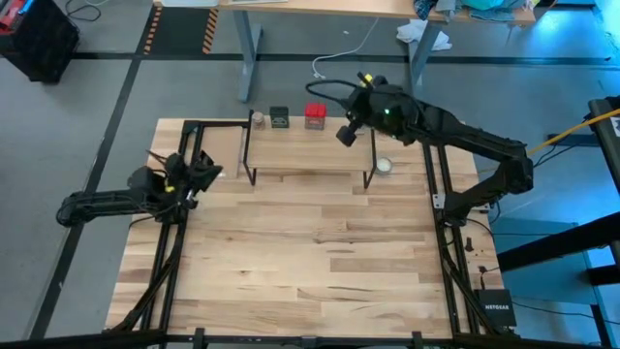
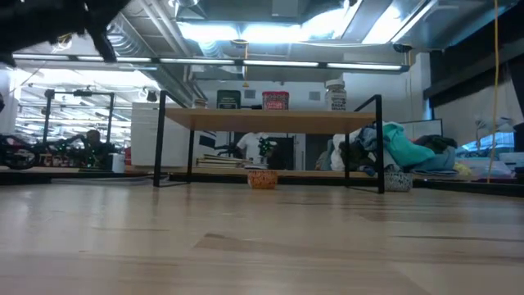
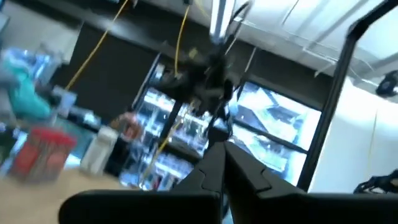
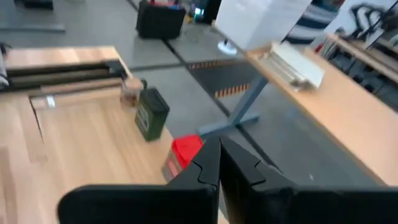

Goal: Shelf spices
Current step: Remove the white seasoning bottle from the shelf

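Four spice containers stand in a row along the back of the shelf (image 1: 310, 160): a tan-grey round jar (image 1: 259, 119), a dark square tin (image 1: 279, 118), a red square box (image 1: 315, 116) and, seen from table height, a clear white-lidded jar (image 2: 334, 95) at the right end. From above, the last jar is hidden under the right arm. The right gripper (image 1: 346, 134) hovers over the shelf just to the right of the red box; its fingers are pressed together with nothing between them. The left gripper (image 1: 203, 173) hovers over the table's (image 1: 310, 262) left part, just beside the shelf's left end, with its fingers likewise closed and empty. A short round grey tub with a pale top stands on the table just beside the shelf's right front leg.
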Motion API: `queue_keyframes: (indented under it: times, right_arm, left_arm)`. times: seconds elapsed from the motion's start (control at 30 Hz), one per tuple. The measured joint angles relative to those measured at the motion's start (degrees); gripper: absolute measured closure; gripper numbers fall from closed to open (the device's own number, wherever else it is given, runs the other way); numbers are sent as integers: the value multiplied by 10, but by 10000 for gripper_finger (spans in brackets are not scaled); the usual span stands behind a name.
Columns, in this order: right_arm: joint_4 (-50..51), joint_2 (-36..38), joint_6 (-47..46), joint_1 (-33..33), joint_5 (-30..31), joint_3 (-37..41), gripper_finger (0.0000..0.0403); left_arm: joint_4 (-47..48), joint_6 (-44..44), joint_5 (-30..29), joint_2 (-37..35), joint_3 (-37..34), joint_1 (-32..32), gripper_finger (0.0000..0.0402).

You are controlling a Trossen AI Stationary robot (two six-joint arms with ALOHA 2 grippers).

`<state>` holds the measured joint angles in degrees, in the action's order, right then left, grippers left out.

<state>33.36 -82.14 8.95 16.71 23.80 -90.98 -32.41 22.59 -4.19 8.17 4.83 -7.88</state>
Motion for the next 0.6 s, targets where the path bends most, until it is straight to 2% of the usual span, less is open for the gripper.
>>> queue_keyframes:
  times: [0.13,0.37,0.6]
  right_arm:
    - [15,-2,0,27,-5,0,393]
    - [16,-2,5,48,11,0,393]
    - [121,-2,4,47,36,-21,393]
  left_arm:
    - [1,-51,0,45,57,0,400]
    - [13,-170,9,179,175,0,400]
    - [128,-248,-3,278,310,-11,400]
